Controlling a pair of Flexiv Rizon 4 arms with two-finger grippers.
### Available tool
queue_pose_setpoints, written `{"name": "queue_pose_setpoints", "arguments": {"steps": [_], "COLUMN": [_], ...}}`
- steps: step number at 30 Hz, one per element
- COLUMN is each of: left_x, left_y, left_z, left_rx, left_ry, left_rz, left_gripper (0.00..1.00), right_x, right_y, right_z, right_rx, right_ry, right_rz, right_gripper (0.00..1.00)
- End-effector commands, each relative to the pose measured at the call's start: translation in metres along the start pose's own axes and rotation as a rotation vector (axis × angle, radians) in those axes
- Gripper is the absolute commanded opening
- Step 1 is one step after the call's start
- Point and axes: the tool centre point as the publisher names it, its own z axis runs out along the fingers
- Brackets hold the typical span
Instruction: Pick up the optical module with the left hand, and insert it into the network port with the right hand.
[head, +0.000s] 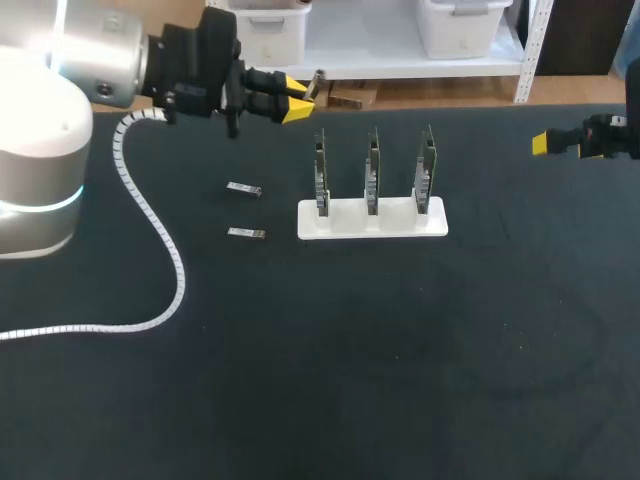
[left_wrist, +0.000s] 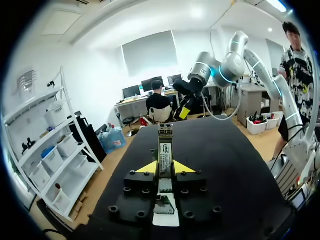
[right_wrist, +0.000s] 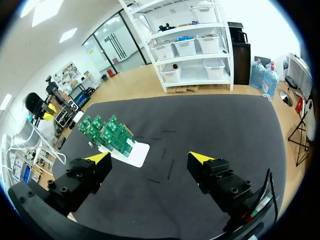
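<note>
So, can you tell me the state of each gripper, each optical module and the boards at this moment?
left gripper: shut on one module, held off the table.
held optical module: clamped between the fingers, sticking out ahead.
right gripper: open, empty.
far loose module: lying flat on the table.
near loose module: lying flat on the table.
circuit boards: three, upright in the white stand.
</note>
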Motion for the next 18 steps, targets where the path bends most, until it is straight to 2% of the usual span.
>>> {"name": "queue_pose_setpoints", "arguments": {"steps": [1,6,9,18], "left_x": [0.011,0.017,0.021,0.022], "left_y": [0.004,0.004,0.006,0.005], "left_z": [0.008,0.011,0.015,0.023], "left_rx": [0.006,-0.014,0.011,0.018], "left_ry": [-0.037,-0.112,-0.079,-0.108], "left_rz": [-0.025,-0.04,-0.045,-0.068], "left_gripper": [0.0,0.0,0.0,0.0], "right_x": [0.0,0.0,0.0,0.0], "right_y": [0.001,0.001,0.001,0.001], "right_z": [-0.001,-0.001,-0.001,-0.001], "right_rx": [0.003,0.003,0.003,0.003], "right_ry": [0.001,0.001,0.001,0.001], "right_rz": [0.0,0.0,0.0,0.0], "right_gripper": [1.0,1.0,1.0,1.0]}}
